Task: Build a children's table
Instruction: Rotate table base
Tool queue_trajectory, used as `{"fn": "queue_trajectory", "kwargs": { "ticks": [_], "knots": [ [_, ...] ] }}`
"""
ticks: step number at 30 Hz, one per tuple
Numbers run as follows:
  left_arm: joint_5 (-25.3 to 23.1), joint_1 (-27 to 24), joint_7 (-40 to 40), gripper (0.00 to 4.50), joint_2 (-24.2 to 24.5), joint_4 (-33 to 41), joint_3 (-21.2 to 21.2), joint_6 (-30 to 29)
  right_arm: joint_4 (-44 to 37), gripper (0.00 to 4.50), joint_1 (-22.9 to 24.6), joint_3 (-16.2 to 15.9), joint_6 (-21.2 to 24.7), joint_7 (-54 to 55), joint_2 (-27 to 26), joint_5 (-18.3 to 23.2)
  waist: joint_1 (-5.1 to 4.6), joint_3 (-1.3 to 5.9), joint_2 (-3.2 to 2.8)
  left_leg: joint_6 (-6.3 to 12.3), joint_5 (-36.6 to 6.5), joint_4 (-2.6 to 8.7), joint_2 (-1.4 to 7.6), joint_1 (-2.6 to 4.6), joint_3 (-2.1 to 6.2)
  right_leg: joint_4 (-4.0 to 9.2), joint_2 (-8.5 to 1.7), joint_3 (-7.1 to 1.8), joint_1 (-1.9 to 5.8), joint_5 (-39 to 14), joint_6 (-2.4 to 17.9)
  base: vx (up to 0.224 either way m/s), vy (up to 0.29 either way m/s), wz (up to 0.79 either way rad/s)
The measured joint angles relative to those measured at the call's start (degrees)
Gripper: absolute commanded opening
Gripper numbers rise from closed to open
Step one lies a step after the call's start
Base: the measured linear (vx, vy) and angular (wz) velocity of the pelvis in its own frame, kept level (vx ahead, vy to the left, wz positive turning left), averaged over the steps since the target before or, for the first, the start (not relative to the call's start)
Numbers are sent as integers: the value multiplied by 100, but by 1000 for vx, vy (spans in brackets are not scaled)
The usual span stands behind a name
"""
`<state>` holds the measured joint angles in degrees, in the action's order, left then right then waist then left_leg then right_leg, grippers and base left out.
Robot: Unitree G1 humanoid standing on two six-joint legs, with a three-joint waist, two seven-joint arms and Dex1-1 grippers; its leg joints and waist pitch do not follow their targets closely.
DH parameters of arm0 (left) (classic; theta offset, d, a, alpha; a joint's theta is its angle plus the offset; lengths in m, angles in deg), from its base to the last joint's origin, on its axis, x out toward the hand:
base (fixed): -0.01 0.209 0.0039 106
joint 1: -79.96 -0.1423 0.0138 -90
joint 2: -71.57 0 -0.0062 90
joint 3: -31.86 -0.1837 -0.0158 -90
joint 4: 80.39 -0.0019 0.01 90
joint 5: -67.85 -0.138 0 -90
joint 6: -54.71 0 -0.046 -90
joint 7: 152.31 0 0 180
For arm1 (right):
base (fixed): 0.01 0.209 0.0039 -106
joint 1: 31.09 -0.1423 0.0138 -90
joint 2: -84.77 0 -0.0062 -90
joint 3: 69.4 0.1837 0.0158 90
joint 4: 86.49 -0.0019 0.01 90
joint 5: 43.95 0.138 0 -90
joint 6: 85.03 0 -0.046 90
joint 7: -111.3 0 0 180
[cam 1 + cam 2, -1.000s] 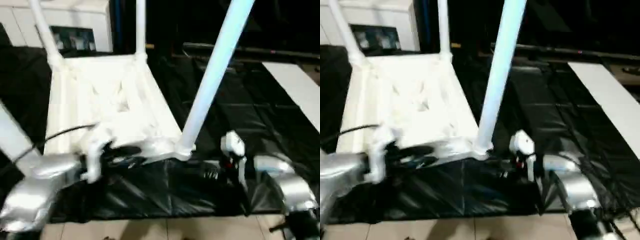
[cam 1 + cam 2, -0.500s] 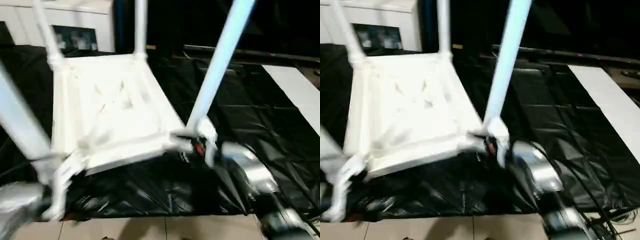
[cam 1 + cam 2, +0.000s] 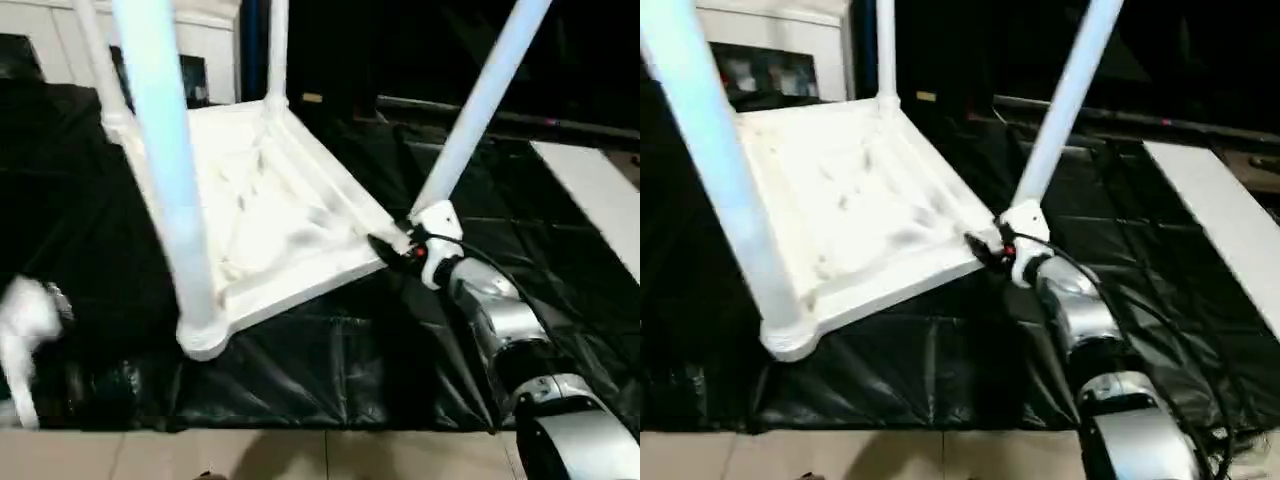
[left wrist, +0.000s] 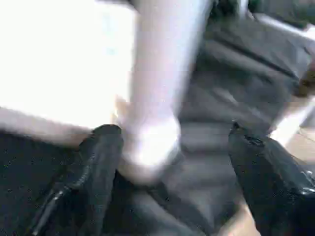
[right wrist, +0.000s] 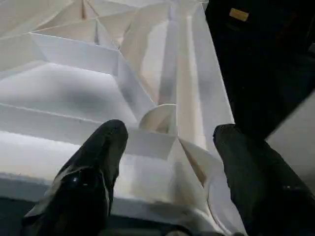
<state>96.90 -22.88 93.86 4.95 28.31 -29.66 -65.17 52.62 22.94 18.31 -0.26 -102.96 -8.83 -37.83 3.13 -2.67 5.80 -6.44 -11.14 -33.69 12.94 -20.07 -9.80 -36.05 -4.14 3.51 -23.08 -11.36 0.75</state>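
Between the spread fingers of the right gripper (image 5: pixel 167 162) lay the near corner of the children's table top (image 3: pixel 270 210), which rested upside down and tilted on the black-covered work table (image 3: pixel 330 370), its ribbed underside facing up. Those jaws stood wide on either side of the corner socket at the foot of one leg (image 3: pixel 480 110); whether they pressed on it could not be told. Ahead of the left gripper (image 4: pixel 174 162), whose jaws gaped wide and held nothing, rose another leg (image 4: pixel 160 98), its flared base sitting between the fingers without touching them. Two further legs (image 3: pixel 277 50) stood at the far corners.
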Motion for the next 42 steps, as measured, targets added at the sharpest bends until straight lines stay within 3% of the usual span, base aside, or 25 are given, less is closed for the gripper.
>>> {"fn": "queue_trajectory", "kwargs": {
  "ticks": [5, 10, 17, 20, 24, 28, 34, 42],
  "knots": [
    [535, 714, 1, 435, -440, -251, -167, 11, -436, 327, 542, -109, 303, -335, -52, 45, -4, 20, 31, 0, 0, -11, 1, 9, 1, -5, 1, -2, -2, -1, -1, 0, 0, 0],
    [615, 1327, 45, 435, -707, -538, -654, 23, -754, 327, 831, -211, 567, -84, -26, -27, 20, 7, 12, -1, 0, -18, 0, 11, 4, -10, -1, -1, -3, 3, -1, 0, 0, 0],
    [589, 2008, -2, 435, -957, -729, -1356, -16, -944, 327, 940, -388, 788, 373, 4, -480, 18, -5, -6, -8, 5, -18, 0, 9, 6, -14, 0, -1, -3, 9, -3, 0, 0, 0],
    [408, 2433, -2, 435, -1124, -992, -1775, 34, -772, 327, 889, -492, 863, 658, -42, -679, 47, -9, -12, -10, 6, -20, -1, 9, 7, -13, -3, 0, -3, 9, -4, 0, 0, 0],
    [387, 2695, 90, 435, -1279, -1018, -2201, -24, -496, 327, 649, -483, 861, 776, -211, -640, 20, -16, -29, -12, 8, -21, -2, 9, 5, -15, -4, -2, -3, 14, -5, 0, 0, 0],
    [508, 2772, 130, 435, -1298, -965, -2394, -215, -93, 327, 436, -431, 657, 881, -439, -593, -8, -31, -57, -14, 9, -19, -1, 9, 5, -21, -2, -2, -4, 14, -5, 0, 0, 0],
    [775, 2922, 161, 435, -1410, -826, -2678, -729, 310, 327, 215, -375, 509, 948, -658, -626, -121, -29, -56, -21, 12, -20, 1, 7, 5, -21, 1, -3, -3, 17, 0, 0, 0, 0],
    [473, 3314, 220, 435, -1945, -1044, -3519, -426, 717, 327, -55, -454, 321, 1035, -847, -715, -164, -29, -55, -31, 18, -20, 18, 11, 14, -26, 32, -7, -6, 23, 4, 0, 0, 0]
  ]
}}
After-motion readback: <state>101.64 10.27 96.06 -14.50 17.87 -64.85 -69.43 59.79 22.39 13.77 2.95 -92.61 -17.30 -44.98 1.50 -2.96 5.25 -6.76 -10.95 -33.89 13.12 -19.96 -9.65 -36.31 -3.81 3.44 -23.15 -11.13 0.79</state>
